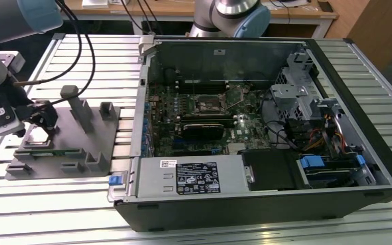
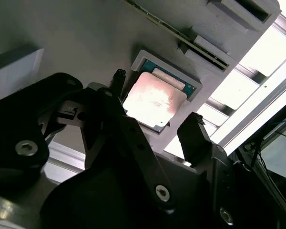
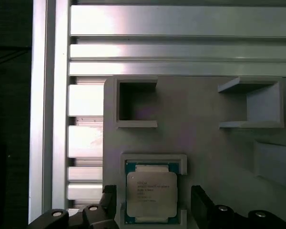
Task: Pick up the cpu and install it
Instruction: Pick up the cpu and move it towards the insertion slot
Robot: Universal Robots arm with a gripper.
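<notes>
**CPU NOT YET LIFTED: CLAW OPEN OVER FIXTURE**

Found small flat square cpu with pale silvery metal top point(image 3: 151, 193) seated flat in a framed recess of the grey plastic fixture point(image 3: 205, 138). Placed that fixture at 9 o'clock of the open black computer case point(image 1: 250, 214) in the exterior view. Noted black two-fingered gripper point(image 2: 157, 102) poised over the chip, claw spread apart, one finger on each side, clamped on nothing. Saw fingers not touching chip edges. Spotted dark square socket frame point(image 1: 205, 105) near case centre, seemingly unfilled. Judged early stage: nothing done, lifting and installing both outstanding.
</notes>
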